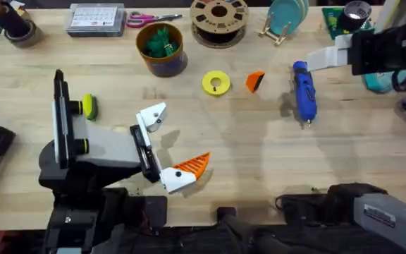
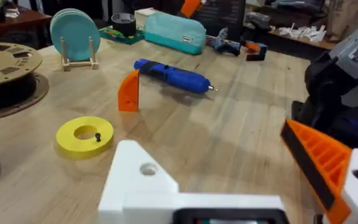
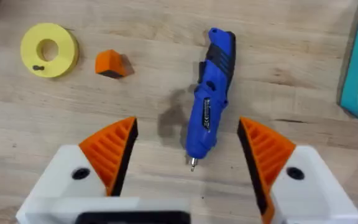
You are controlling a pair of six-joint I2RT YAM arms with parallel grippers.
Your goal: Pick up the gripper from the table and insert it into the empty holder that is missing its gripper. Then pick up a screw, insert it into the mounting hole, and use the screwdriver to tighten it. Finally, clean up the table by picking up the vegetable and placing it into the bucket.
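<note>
Down at the near edge of the overhead view sit both arm bases, and the left arm is the biggest thing on the table (image 1: pixel 259 155), lying low with its left gripper (image 1: pixel 168 152) spread wide and gripping nothing. One finger is the bare white holder (image 1: pixel 152 115) with a round mounting hole showing in the left wrist view, and its twin (image 1: pixel 187 171) carries the ribbed orange tip. Right gripper (image 3: pixel 188 149) hangs over the far right side, jaws apart and empty, both orange pads on, straddling the bit end of the screwdriver (image 1: pixel 304 92) from above without touching it. That screwdriver is bright blue with a black grip patch, lying flat, long axis running roughly far-to-near, thin metal bit pointing toward the near edge. Bucket (image 1: pixel 162 49) stands upright at the far side, tan rim, dark blue body, with something green inside it. Between bucket and screwdriver lies a yellow ring (image 1: pixel 216 82) with a small dark screw (image 2: pixel 97 137) resting on it. Just right of the ring is the loose gripper (image 1: pixel 255 80), a small orange wedge with a dark face, standing on end, well apart from the holder.
</note>
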